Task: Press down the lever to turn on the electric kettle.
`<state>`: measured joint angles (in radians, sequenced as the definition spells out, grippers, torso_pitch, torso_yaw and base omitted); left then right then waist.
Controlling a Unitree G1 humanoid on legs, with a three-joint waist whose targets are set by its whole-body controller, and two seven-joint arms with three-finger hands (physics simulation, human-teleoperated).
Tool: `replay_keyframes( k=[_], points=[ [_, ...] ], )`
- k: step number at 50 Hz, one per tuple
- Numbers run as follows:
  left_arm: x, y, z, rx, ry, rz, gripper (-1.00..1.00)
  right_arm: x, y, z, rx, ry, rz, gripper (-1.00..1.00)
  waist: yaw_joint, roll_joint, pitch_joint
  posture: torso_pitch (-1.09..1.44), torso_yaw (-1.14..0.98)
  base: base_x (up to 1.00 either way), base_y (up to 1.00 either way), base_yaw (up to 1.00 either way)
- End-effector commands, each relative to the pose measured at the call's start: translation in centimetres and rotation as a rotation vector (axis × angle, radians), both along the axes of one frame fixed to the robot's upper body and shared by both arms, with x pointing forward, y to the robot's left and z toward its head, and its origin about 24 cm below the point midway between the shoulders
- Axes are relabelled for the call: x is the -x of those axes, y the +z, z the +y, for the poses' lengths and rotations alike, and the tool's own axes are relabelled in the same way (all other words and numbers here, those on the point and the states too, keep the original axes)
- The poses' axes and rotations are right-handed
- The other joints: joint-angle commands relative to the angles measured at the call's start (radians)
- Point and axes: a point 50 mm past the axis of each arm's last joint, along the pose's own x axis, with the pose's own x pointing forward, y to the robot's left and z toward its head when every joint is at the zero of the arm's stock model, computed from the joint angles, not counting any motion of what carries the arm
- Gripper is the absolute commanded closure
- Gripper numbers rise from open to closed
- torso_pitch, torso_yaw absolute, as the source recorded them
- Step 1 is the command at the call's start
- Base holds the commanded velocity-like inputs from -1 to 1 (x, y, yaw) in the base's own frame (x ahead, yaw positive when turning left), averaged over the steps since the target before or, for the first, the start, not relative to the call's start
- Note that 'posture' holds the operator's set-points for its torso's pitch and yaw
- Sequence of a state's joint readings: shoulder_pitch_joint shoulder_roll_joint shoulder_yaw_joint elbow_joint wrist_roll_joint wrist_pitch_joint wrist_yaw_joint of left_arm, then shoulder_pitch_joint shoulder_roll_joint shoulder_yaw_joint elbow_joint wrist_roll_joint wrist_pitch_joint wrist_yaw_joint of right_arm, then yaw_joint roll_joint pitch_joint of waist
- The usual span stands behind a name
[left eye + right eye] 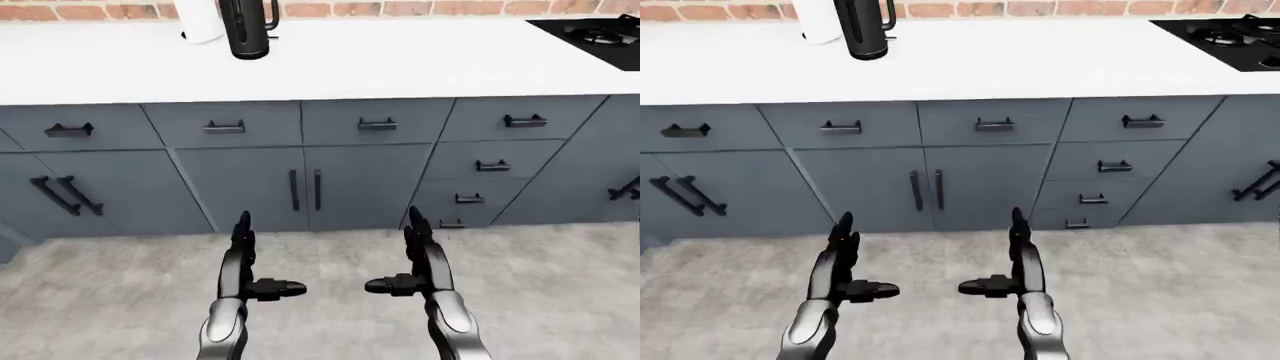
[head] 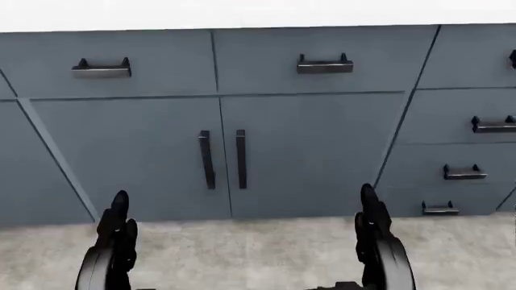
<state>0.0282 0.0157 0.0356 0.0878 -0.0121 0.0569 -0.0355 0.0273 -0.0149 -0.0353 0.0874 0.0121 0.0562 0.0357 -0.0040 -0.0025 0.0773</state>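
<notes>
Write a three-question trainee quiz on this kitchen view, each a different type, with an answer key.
1. True or false: the left hand is gripping the kettle.
2. The stovetop sits at which side of the left-eye view? A) left B) right C) bottom
3. Fill in: the kettle stands on the white ____.

Key: 1 false, both the left hand and the right hand hang open and empty over the floor. 2 B. 3 counter.

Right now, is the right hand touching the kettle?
Apart. The left-eye view shows the right hand low over the floor, with the cabinets and counter edge between it and the kettle at the top.
</notes>
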Motion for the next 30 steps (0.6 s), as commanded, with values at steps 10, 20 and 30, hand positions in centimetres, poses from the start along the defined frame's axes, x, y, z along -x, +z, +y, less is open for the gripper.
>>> replay_keyframes(
  k=[10,20,30],
  points=[
    [-1.3,7.2,-0.1,-0.035,-0.003,-0.236,-1.00,-0.4,7.6,0.0,0.054,-0.025,-0.261,-1.00,0.008,-0.008,-0.076,0.00,0.00,0.00,0.00,0.00],
    [-2.3,11.8,0.5,-0.082,0.022,-0.319,-1.00,-1.2,10.8,-1.2,0.087,-0.046,-0.351,-1.00,0.009,-0.004,-0.089,0.00,0.00,0.00,0.00,0.00],
    [-2.7,16.0,1.2,-0.124,0.040,-0.409,-1.00,-2.3,15.0,-1.0,0.127,-0.044,-0.448,-1.00,0.007,-0.003,-0.088,0.00,0.00,0.00,0.00,0.00]
  ],
)
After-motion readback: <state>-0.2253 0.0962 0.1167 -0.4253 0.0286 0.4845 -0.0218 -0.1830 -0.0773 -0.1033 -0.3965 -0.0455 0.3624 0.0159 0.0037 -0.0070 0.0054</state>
